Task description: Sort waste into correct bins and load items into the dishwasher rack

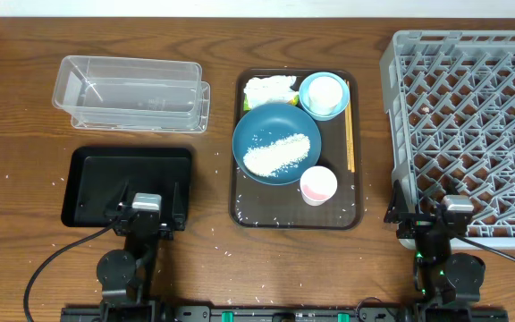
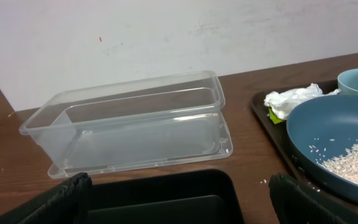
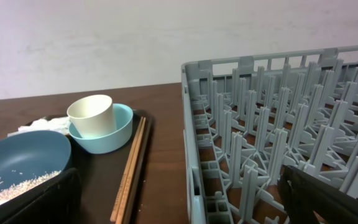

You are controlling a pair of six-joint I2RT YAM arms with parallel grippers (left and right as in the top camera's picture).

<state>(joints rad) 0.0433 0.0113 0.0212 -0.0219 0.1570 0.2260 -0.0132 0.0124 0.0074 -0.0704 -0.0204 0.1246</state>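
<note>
A dark blue plate with a heap of rice sits on a brown serving tray. A light blue bowl holds a white cup. A pink cup stands at the tray's front right. A white napkin with a yellow-green wrapper lies at the tray's back left. Chopsticks lie along its right edge. The black tray and clear tub are at left, the grey rack at right. My left gripper is open over the black tray's front edge. My right gripper is open at the rack's front left corner.
Loose rice grains are scattered on the wooden table around the brown tray. In the left wrist view the clear tub lies ahead and the plate at right. In the right wrist view the chopsticks lie left of the rack wall.
</note>
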